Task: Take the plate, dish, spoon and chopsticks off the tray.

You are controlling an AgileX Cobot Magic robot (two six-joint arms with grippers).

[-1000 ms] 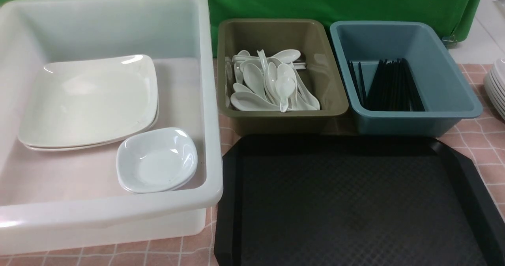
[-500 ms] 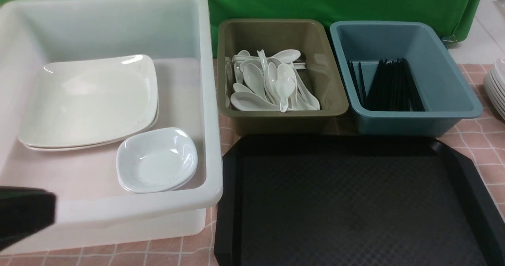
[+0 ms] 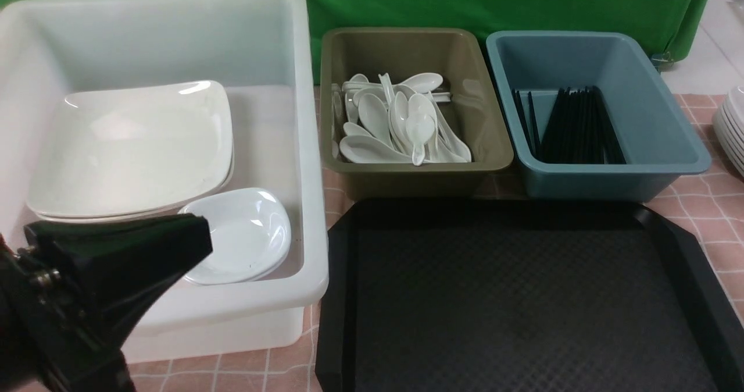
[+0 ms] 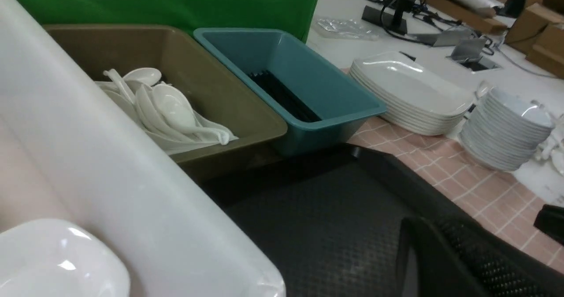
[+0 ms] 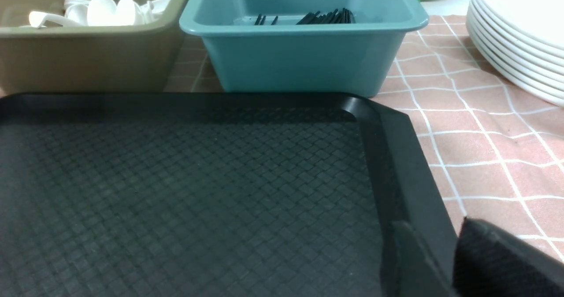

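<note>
The black tray (image 3: 523,299) lies bare in front of me, also shown in the right wrist view (image 5: 176,191). The plate (image 3: 133,148) tops a stack in the white bin (image 3: 311,148), and the dish (image 3: 250,235) sits beside it on another dish. One spoon (image 3: 419,127) lies topmost on the heap in the brown bin. A loose pair of chopsticks (image 3: 521,118) lies left of the bundle in the blue bin. My left gripper (image 3: 200,239) is shut and empty, hanging before the white bin's front wall. My right gripper (image 5: 440,244) stands open, its fingers above the tray's right rim.
The brown bin (image 3: 497,130) and blue bin (image 3: 674,142) stand just behind the tray, with a green cloth beyond. Stacked white plates (image 4: 410,94) and stacked dishes (image 4: 506,129) sit on the checked cloth to the right, close to the blue bin.
My left gripper has moved into the front view from the lower left and now covers the dish's near-left edge. Bins, tray and tableware have not moved.
</note>
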